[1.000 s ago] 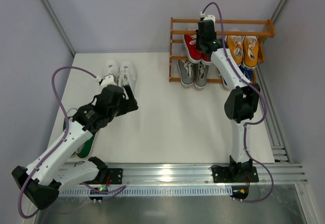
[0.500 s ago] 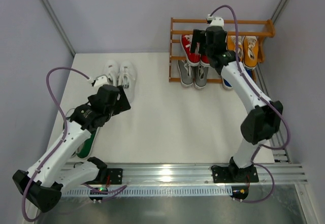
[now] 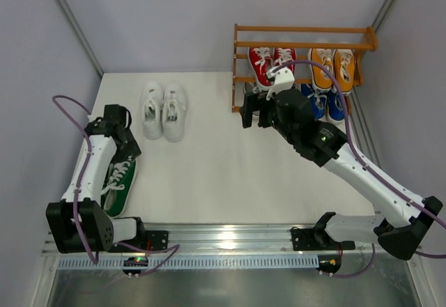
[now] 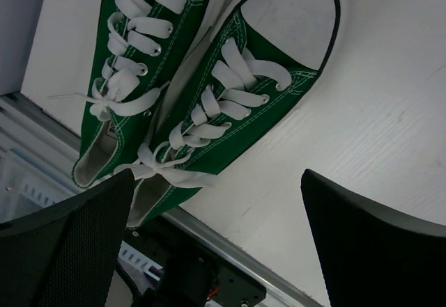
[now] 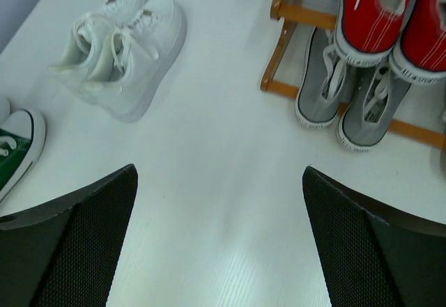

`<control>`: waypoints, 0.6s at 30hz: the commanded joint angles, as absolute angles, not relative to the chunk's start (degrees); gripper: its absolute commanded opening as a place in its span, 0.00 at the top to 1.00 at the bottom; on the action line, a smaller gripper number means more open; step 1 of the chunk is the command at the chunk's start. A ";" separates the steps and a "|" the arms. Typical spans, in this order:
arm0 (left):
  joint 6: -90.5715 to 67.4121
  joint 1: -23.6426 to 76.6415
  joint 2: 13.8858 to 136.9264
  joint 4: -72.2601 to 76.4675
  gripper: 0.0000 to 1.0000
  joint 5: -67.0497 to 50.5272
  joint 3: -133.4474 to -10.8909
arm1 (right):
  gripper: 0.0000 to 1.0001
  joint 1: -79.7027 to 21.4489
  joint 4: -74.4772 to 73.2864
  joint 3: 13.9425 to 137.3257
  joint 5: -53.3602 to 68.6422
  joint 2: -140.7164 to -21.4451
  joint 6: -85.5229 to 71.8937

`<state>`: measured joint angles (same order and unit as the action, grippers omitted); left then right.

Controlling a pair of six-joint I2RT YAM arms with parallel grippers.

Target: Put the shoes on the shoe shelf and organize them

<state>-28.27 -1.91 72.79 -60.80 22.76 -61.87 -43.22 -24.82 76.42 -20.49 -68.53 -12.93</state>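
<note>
While four pairs already sit on the shoe shelf (image 3: 304,28), two are left on the table (image 3: 223,175), so we judge the job about two thirds done. From the top view we see the red pair (image 3: 260,63) and the orange pair (image 3: 323,67) side by side on the middle tier, with the blue pair (image 3: 338,105) below the orange. The top tier holds no shoe that we can see. The right gripper (image 3: 255,115) hangs in front of the shelf's lower left corner and hides what stands there. The white pair (image 3: 152,108) lies well left of the shelf, and the green pair (image 3: 120,185) lies near the table's left edge.

Through the left wrist view we look straight down on the green pair, the two shoes touching along their sides, laces tied. The left gripper (image 4: 216,202) hovers above them, fingers spread wide and holding nothing. A small patch on one tongue is too blurred for us to read.

Through the right wrist view we find the grey pair (image 5: 320,98) on the bottom tier under the red pair, heels outward. The right gripper's fingers also stand wide apart and empty. Heel strips on the red and grey shoes carry small print; it may read "ALL STAR", but we cannot be sure.
</note>
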 commanded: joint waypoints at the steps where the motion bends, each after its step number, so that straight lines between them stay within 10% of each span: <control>1: -21.46 -4.21 72.95 -64.16 0.00 23.82 -65.04 | 0.00 -44.30 -28.22 74.10 -18.66 -67.24 -17.05; 18: -10.72 -12.39 89.82 -71.01 0.00 17.57 -73.74 | 0.00 -44.39 -31.56 65.66 -7.47 -55.38 -16.70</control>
<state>-13.28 -11.77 89.19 -67.68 19.00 -70.63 -44.16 -32.64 67.05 -8.78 -57.91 -15.53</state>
